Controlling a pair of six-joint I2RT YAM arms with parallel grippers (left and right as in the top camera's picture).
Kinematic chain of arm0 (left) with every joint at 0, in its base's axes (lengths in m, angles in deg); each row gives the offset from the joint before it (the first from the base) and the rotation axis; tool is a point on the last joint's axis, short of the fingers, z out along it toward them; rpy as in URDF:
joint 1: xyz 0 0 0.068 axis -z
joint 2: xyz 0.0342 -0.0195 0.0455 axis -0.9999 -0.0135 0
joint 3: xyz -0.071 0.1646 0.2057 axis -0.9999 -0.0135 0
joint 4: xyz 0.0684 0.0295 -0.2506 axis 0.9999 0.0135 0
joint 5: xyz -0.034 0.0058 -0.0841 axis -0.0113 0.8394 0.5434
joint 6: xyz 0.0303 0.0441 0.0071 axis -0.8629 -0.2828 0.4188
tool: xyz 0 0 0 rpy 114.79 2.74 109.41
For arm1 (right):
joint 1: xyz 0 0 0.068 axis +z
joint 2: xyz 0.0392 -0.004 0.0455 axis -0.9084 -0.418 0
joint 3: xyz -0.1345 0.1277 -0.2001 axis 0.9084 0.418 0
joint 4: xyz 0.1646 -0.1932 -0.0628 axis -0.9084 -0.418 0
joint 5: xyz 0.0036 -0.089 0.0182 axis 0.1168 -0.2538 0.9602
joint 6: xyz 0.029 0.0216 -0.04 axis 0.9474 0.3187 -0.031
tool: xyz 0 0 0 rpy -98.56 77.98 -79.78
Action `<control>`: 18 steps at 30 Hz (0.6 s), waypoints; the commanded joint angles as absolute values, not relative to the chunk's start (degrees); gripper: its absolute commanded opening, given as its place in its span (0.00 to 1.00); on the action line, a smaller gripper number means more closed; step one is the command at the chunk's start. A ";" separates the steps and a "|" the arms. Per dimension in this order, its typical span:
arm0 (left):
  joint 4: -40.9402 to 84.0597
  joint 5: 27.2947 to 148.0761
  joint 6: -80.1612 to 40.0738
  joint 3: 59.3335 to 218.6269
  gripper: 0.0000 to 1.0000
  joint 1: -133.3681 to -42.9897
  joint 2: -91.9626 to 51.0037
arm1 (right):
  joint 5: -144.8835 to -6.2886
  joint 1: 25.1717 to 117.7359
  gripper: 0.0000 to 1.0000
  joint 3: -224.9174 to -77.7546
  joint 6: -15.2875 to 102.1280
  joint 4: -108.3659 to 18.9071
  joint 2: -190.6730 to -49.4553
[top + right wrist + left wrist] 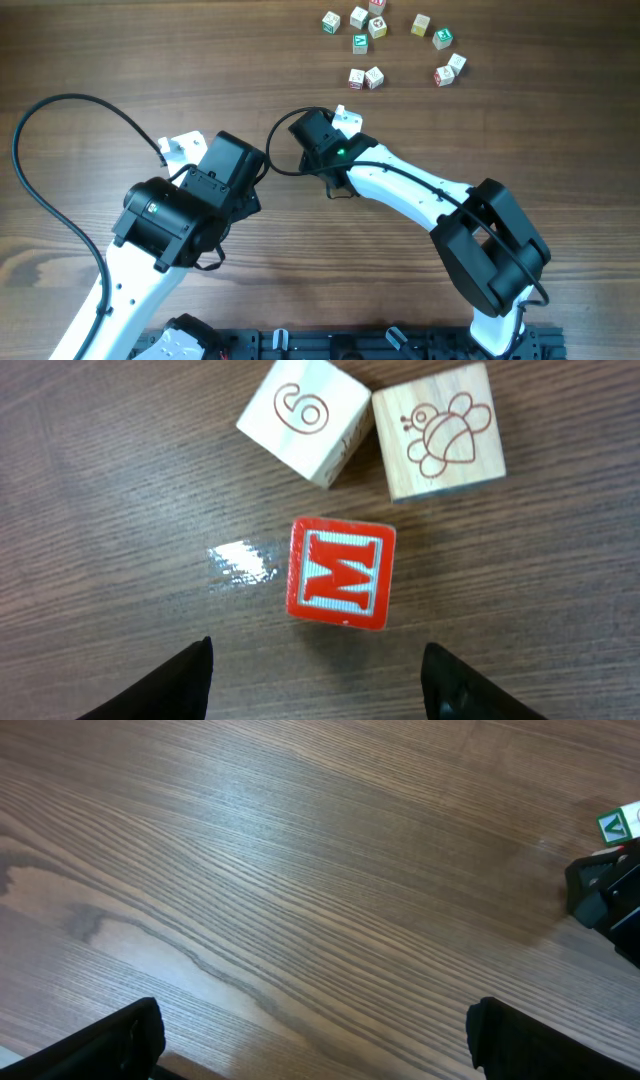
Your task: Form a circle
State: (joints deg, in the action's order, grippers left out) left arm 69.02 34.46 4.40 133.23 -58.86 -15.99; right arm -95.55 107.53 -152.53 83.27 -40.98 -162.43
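Both claws are standing open, gripping nothing, fingers cut off by the wrist frames. Left claw (315, 1020) is hovering over tabletop (250, 870); right claw (318, 652) is sitting just short of the red M cube (342, 573), not touching. 6 cube (305, 420) and bee cube (445, 430) are lying side by side beyond it. Cube cluster (377, 27) is sitting loose at the far tabletop edge, circle unformed, faces unreadable overhead
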 commanded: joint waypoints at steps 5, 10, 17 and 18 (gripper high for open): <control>69.07 34.31 4.12 133.01 1.00 -59.03 -15.57 | -98.96 107.51 0.66 -152.11 83.79 -38.71 -164.20; 69.07 34.29 4.12 133.01 1.00 -59.03 -15.57 | -100.54 107.44 0.61 -152.11 84.82 -37.81 -166.22; 69.07 34.31 4.12 133.01 1.00 -59.03 -15.57 | -100.58 107.44 0.54 -152.11 83.68 -36.35 -167.50; 69.07 34.31 4.12 133.01 1.00 -59.03 -15.57 | -100.58 107.44 0.52 -152.11 83.68 -36.37 -167.50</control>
